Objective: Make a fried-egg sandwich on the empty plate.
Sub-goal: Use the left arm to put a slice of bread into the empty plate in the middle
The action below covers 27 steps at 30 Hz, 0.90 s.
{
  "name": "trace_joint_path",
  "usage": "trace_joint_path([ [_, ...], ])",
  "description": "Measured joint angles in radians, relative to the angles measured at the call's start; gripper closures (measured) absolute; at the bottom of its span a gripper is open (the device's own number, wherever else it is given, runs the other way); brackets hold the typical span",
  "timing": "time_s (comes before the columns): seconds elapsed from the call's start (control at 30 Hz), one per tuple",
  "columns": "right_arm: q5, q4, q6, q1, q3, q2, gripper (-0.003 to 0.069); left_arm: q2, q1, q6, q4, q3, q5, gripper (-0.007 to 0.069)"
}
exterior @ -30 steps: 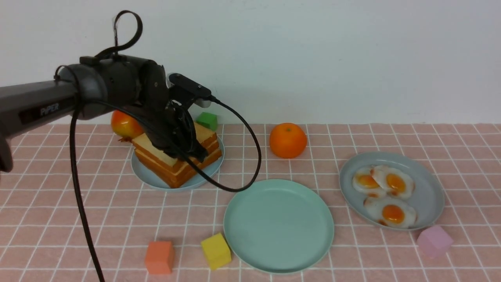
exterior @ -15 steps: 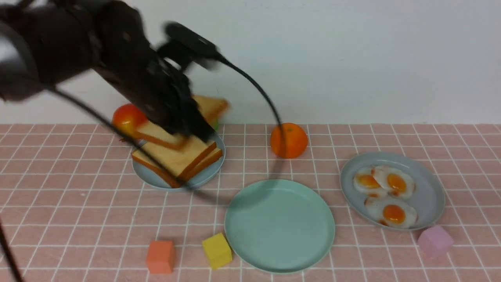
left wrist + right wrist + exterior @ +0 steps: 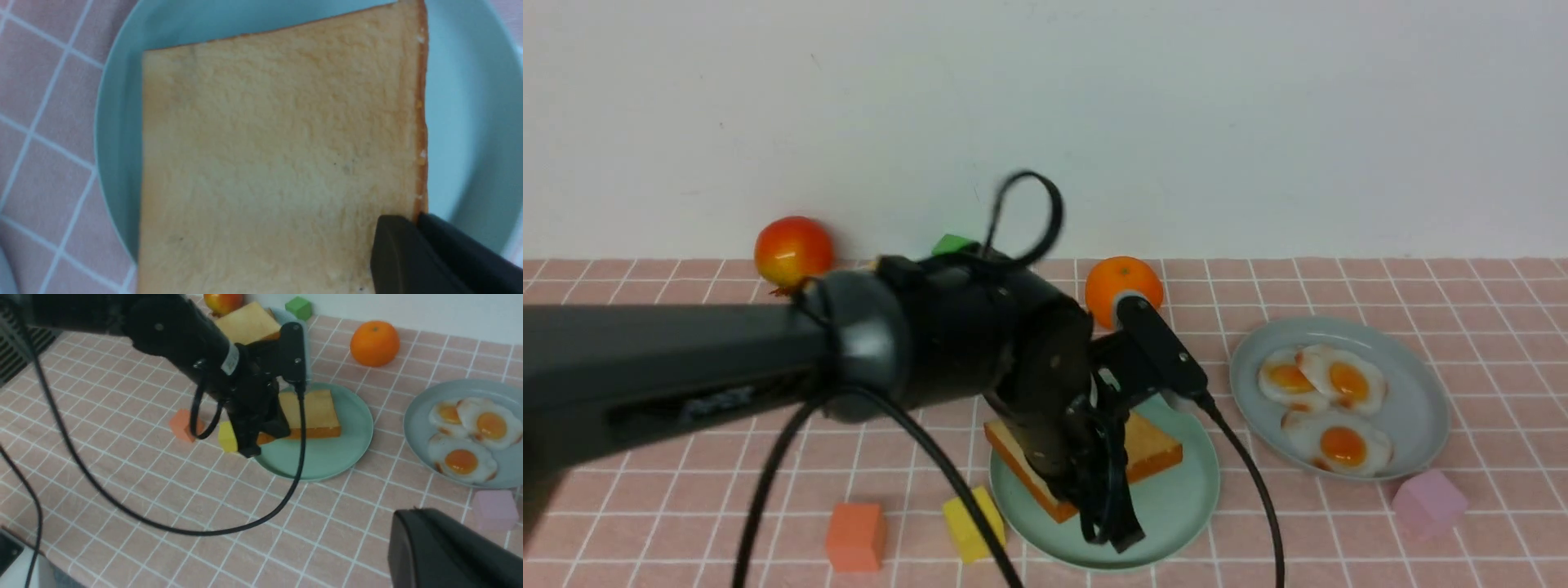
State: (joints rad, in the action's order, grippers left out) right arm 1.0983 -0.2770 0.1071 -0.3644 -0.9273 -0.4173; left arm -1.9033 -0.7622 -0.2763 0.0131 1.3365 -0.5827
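L arm (image 3: 686, 359) low, L gripper (image 3: 1112, 523) pinching toast (image 3: 1150, 445) over mint plate (image 3: 1186, 502).

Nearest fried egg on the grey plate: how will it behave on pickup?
Probably thin and flat, so the nearest fried egg offers only its edge to pinch. Its smooth surface suggests it may slip. It seems to touch or overlap a neighbouring egg, so lifting could drag that one across the grey plate.

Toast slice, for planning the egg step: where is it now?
In the front view the toast slice is on the mint-green plate, centre front, the left gripper shut on its edge.
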Motion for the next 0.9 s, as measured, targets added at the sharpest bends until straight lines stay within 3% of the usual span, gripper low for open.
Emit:
trace_joint_path([
  [0.9,0.014,-0.003,0.000,0.000,0.000,0.002,0.0634,0.003,0.000,0.000,-0.064,0.007,0.013,0.0592],
])
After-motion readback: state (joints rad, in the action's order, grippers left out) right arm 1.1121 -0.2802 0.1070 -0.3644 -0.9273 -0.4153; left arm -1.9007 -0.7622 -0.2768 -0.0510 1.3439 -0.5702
